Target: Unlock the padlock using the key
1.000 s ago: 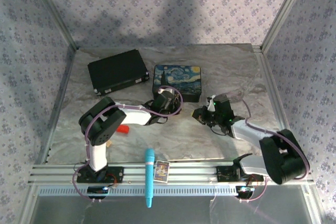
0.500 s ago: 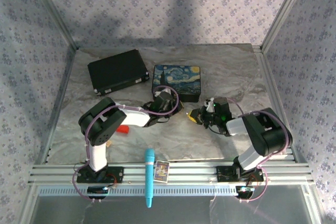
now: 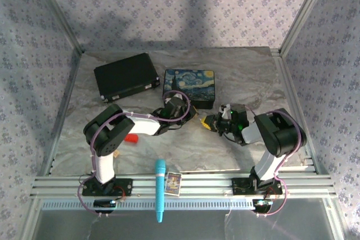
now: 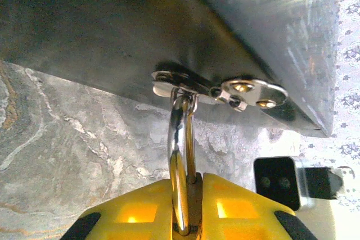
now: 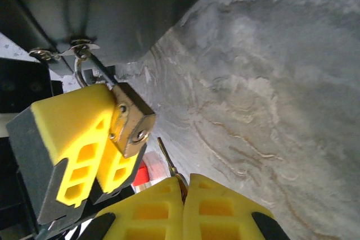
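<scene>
In the right wrist view the small brass padlock (image 5: 130,121) hangs by its silvery shackle (image 4: 181,150) from the metal hasp (image 4: 194,85) of the painted box (image 3: 189,85). My left gripper (image 4: 188,209) is shut on the padlock's body, yellow pads on both sides. My right gripper (image 5: 184,192) is shut on the key (image 5: 167,158). The key's blade points up toward the keyhole (image 5: 139,135), its tip just beside the hole and apart from it. From above, the left gripper (image 3: 194,117) and right gripper (image 3: 209,122) meet in front of the box.
A black case (image 3: 126,76) lies left of the painted box. A red object (image 3: 131,137) and a small wooden block (image 3: 116,153) sit by the left arm. A teal marker (image 3: 160,186) and a card (image 3: 172,182) rest on the front rail.
My right gripper has moved only slightly with the key, near the padlock, and its arm has folded in closer. The left gripper has stayed in nearly the same place with the padlock.
</scene>
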Motion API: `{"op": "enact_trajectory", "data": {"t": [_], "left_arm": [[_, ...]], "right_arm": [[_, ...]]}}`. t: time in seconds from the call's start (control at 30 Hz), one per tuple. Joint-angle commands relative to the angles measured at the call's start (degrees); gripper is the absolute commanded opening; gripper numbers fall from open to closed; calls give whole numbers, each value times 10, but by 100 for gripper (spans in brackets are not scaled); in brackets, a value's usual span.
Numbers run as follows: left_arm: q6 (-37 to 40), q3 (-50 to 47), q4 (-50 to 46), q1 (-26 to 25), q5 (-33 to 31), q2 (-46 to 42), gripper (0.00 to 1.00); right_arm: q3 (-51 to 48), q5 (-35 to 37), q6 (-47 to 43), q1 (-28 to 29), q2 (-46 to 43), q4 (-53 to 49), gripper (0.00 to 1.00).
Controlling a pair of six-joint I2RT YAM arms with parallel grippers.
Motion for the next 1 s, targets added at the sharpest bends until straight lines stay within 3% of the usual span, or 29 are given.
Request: {"op": "enact_trajectory", "data": {"t": [0.0, 0.97], "left_arm": [[-30, 0, -7, 7, 22, 0, 16], [-16, 20, -8, -6, 50, 6, 14]], "right_arm": [[-2, -15, 8, -5, 13, 34, 0], [-3, 12, 46, 22, 48, 136, 0]]}}
